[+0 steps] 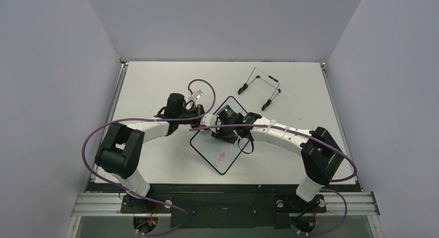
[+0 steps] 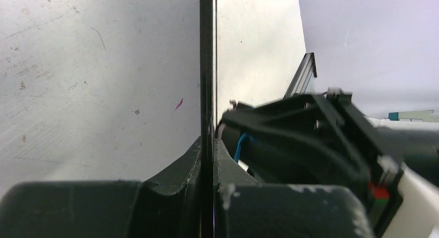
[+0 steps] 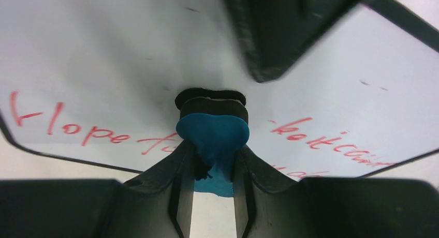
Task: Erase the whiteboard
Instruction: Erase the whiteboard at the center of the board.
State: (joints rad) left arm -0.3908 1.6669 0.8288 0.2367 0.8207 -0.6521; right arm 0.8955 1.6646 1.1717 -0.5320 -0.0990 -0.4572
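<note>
The worktop [image 1: 150,77] is pale grey, with fine scratches and small dark specks on its surface. A thin wire easel stand [image 1: 273,95] is near the far edge, right of the middle, and its black-tipped feet point to the near side. Plain lilac-grey walls [image 1: 217,20] close the left, far and right edges. A small blue eraser [image 3: 213,132] has a black felt face.
</note>
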